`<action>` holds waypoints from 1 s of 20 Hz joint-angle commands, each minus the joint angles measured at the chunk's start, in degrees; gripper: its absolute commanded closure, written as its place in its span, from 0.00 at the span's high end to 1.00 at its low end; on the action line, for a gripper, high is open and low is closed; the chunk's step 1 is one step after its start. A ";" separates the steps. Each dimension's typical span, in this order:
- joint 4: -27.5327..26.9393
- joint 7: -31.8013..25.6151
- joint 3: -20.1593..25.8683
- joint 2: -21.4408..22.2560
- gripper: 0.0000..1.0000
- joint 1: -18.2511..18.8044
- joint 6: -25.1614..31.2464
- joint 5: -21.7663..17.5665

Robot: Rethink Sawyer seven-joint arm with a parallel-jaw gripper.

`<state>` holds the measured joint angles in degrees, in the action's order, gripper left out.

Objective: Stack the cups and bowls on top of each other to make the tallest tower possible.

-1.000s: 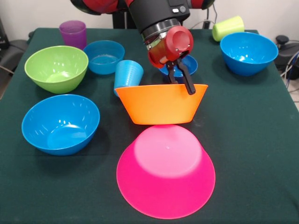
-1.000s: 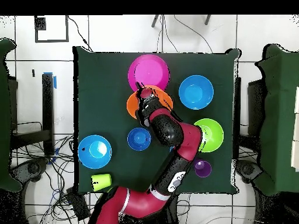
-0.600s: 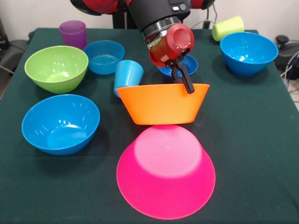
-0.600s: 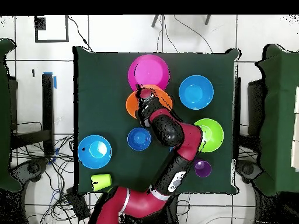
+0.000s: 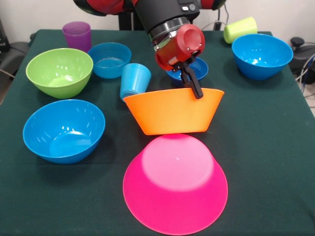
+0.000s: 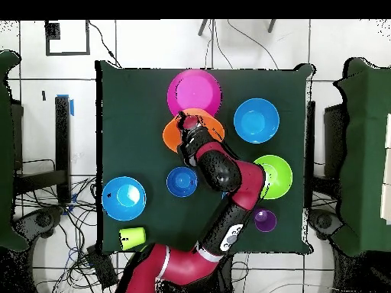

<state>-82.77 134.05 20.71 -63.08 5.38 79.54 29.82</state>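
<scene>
Gripping the orange bowl (image 5: 172,114) by its near rim, our claw (image 5: 191,84) is closed on it, fingers straddling the rim. We see the bowl tilted, its base at the top of the pink bowl (image 5: 175,184), which sits upside down at the middle of the near edge of the tabletop (image 5: 275,157); contact unclear. Light blue cup (image 5: 134,80) is just behind the orange bowl's left end. Small dark-blue bowl (image 5: 196,70) sits behind the claw, mostly hidden. Green bowl (image 5: 59,72) and a blue bowl (image 5: 64,130) are along the left edge, purple cup (image 5: 77,35) at the far-left corner, yellow-green cup (image 5: 240,29) on its side at the far-right corner.
</scene>
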 commanded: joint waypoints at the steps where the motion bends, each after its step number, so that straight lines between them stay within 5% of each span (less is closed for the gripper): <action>1: 3.11 -16.60 7.93 -13.28 0.00 0.76 0.08 -4.55; 6: 1.75 -16.52 6.93 -13.27 0.00 1.59 2.84 -7.08; 20: -14.63 -17.51 2.02 -14.06 0.00 6.43 27.06 -24.34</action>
<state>-94.00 133.81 16.02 -63.89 10.07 90.16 17.49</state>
